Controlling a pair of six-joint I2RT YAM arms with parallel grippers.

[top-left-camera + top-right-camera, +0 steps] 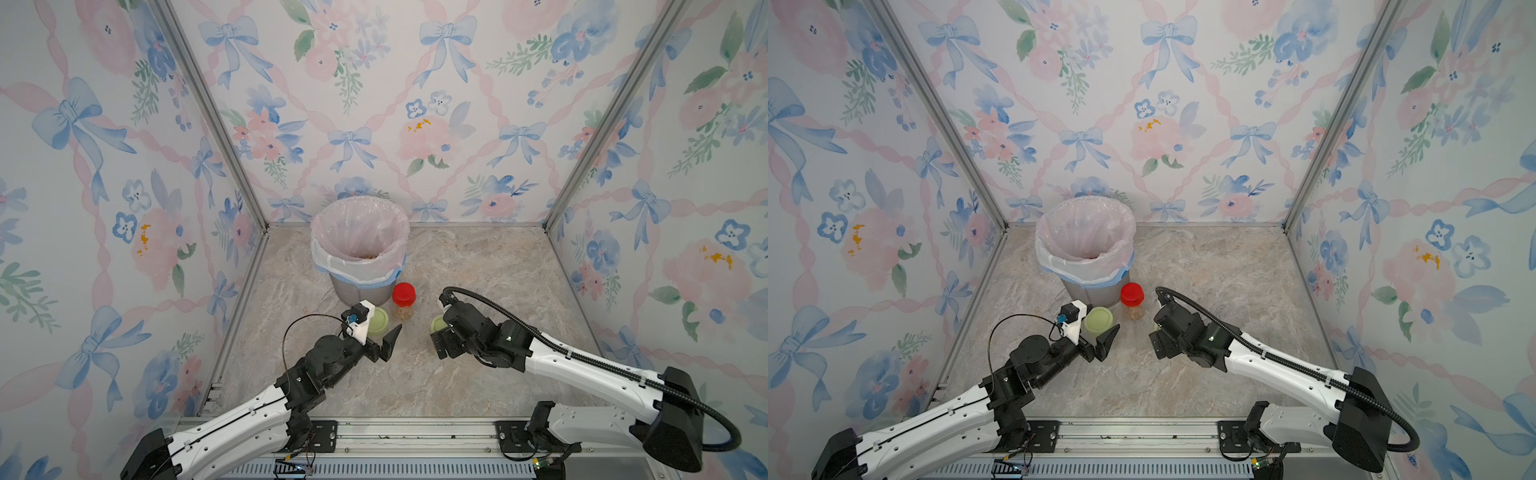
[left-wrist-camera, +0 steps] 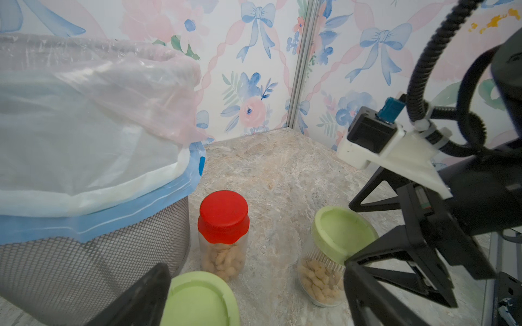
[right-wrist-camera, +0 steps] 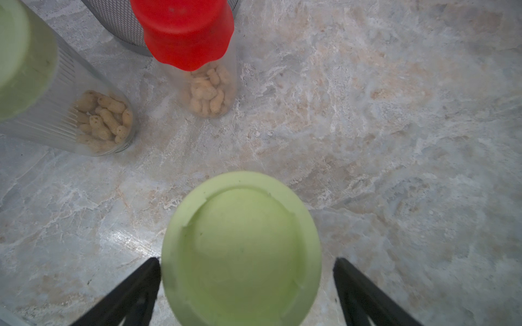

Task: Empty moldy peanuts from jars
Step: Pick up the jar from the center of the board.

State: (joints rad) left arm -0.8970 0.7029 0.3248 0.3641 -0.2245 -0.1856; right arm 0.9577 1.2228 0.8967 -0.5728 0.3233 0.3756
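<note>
Three clear jars of moldy peanuts stand upright in front of the bin. The red-lidded jar (image 1: pixel 404 301) (image 2: pixel 223 225) is in the middle, with tan peanuts (image 3: pixel 207 93) in its bottom. My left gripper (image 1: pixel 384 332) (image 2: pixel 254 265) is open above the table beside the left green-lidded jar (image 1: pixel 379 322) (image 2: pixel 200 299), whose lid sits close to one finger. My right gripper (image 1: pixel 441 329) (image 3: pixel 246 259) points down, open, and straddles the lid of the right green-lidded jar (image 1: pixel 435 323) (image 3: pixel 241 251). One finger is at the lid's edge and the other stands clear. That jar's peanuts (image 2: pixel 319 278) show through its wall.
The grey mesh bin (image 1: pixel 349 291) with a pink and blue bag liner (image 1: pixel 332 266) stands at the back, just behind the jars. A few peanuts (image 1: pixel 368 257) lie in its bottom. Wallpapered walls close in the marble floor on three sides.
</note>
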